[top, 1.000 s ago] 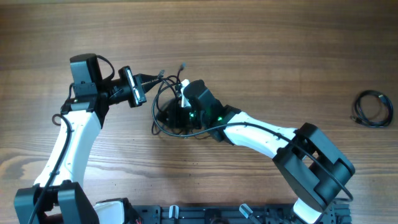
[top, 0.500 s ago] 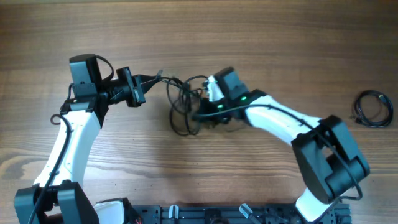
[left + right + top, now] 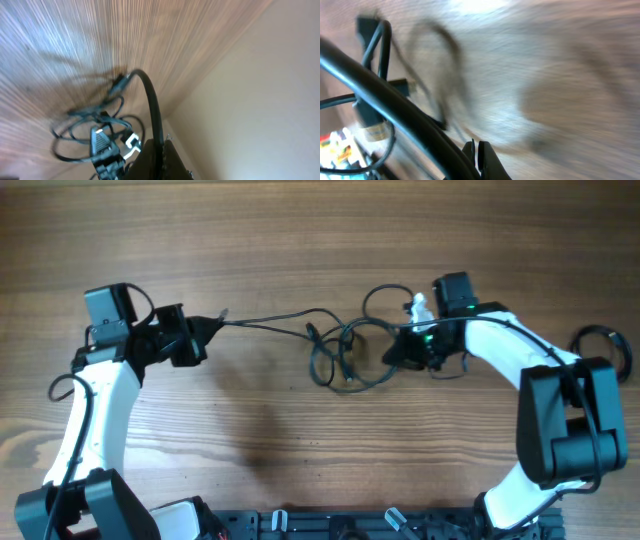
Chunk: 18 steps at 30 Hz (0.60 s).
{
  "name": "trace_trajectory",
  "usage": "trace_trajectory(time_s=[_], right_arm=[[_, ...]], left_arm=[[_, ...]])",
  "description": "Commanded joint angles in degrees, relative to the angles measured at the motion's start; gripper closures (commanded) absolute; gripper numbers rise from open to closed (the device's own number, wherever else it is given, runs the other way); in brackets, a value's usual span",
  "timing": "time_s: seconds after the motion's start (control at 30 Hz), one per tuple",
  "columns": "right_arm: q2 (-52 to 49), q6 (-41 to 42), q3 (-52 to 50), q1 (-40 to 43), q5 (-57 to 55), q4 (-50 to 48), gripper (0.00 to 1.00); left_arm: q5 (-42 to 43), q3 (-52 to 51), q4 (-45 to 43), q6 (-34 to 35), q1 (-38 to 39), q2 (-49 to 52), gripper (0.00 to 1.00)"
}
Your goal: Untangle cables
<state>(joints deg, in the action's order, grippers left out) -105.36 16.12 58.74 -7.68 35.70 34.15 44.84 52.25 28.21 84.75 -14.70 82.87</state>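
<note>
Spreading apart since the earlier frame, left gripper and right gripper are each clamping a strand, leaving cables between them partly tangled.

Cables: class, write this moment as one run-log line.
left pincer: shut on cables; right pincer: shut on cables; state: one strand taut, tangle between pincers

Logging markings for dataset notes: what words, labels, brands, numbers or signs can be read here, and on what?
None can be read.
Overhead, the cables, the wooden table and the robot arms show no legible text.
Both wrist views are motion-blurred; the coloured patch at the lower left of the right wrist view is too blurred to read.
</note>
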Motion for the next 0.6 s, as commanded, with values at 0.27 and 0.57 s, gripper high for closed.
trace_trajectory(time_s=[0.27, 0.57], right_arm=[[0.4, -0.9, -0.4, 13.5, -9.4, -0.4, 0.96], [0.3, -2.0, -0.4, 13.9, -1.2, 0.1, 0.96]], left_arm=[[-11.7, 0.6, 7.7, -8.6, -13.4, -1.3, 0.96], [-14.7, 0.5, 10.7, -29.0, -15.2, -1.3, 0.94]])
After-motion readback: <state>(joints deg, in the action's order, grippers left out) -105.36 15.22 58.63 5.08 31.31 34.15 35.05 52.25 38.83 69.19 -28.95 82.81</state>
